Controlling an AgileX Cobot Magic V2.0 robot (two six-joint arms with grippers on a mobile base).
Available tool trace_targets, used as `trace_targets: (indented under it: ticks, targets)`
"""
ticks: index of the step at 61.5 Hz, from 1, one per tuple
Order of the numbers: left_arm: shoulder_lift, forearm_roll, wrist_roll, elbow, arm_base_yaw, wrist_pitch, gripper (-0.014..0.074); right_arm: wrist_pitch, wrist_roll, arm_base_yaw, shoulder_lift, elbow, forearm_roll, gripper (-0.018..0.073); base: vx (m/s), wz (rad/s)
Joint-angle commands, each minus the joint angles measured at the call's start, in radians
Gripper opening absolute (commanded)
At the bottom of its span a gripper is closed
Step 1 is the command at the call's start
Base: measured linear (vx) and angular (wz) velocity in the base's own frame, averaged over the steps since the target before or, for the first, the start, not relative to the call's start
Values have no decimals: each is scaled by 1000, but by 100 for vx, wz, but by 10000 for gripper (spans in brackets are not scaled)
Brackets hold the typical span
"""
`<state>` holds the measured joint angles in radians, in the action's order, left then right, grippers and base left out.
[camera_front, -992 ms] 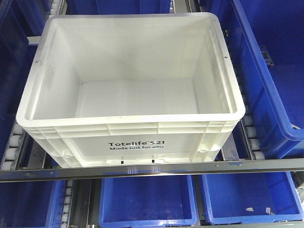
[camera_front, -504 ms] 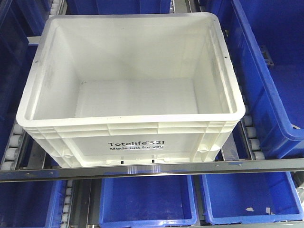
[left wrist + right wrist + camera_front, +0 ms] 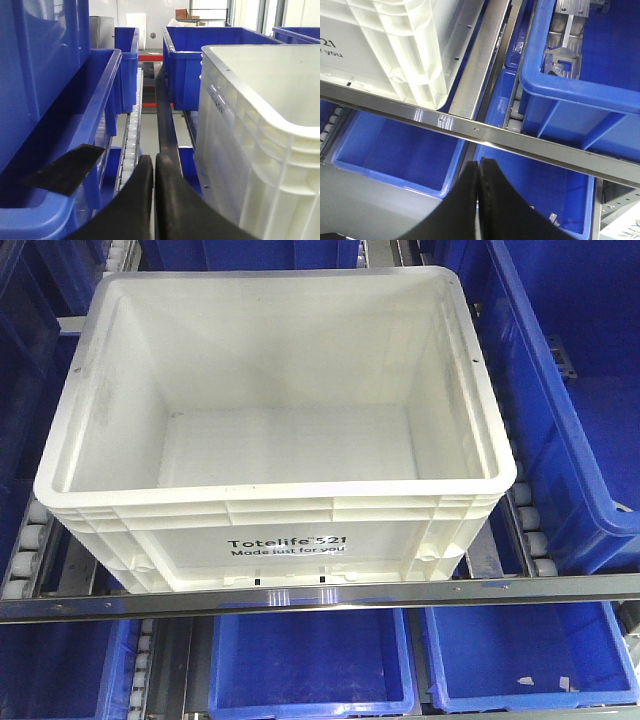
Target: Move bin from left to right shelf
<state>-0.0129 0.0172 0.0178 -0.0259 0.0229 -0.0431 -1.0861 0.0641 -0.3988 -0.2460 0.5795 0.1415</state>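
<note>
The white bin (image 3: 275, 525) with black "Totelife 521" print sits empty on the roller shelf in the front view, its front against the metal rail (image 3: 320, 595). In the left wrist view its ribbed left wall (image 3: 260, 150) rises at the right, and my left gripper (image 3: 154, 162) is shut with nothing in it, in front of the gap between that wall and a blue bin (image 3: 75, 140). The bin's front right corner (image 3: 415, 55) shows in the right wrist view. My right gripper (image 3: 478, 165) is shut and empty, below and in front of the shelf rail (image 3: 470, 127).
Blue bins flank the white one: a large one on the right (image 3: 570, 410), others on the lower shelf (image 3: 310, 660). White conveyor rollers (image 3: 132, 145) and a metal divider rail (image 3: 167, 130) run back along the lane. A black flap (image 3: 62, 170) lies on the left blue bin's rim.
</note>
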Motion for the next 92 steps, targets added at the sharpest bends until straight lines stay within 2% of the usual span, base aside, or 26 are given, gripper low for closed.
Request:
trace_targets:
  ticks: [1,56,62,66,82,92]
  targets:
    - [-13,2,1,17,1,81,-8,52,-5,5,-13,25,10,-8,0,0]
    - [-12,1,1,18,1,81,-8,41,-5,5,-7,25,10,-8,0,0]
    - [-12,1,1,18,1,81,-8,59,-3,35,17,19,10,-8,0,0]
    - [-12,1,1,18,1,81,-8,152,29,96,42,-13,-25,-8,0,0]
    - [-12,1,1,18,1,81,-8,672,88,313,139,-276,-71,-8,0,0]
    - [-12,1,1,18,1,81,-8,840,106,400,195,-409,-72,-8,0,0]
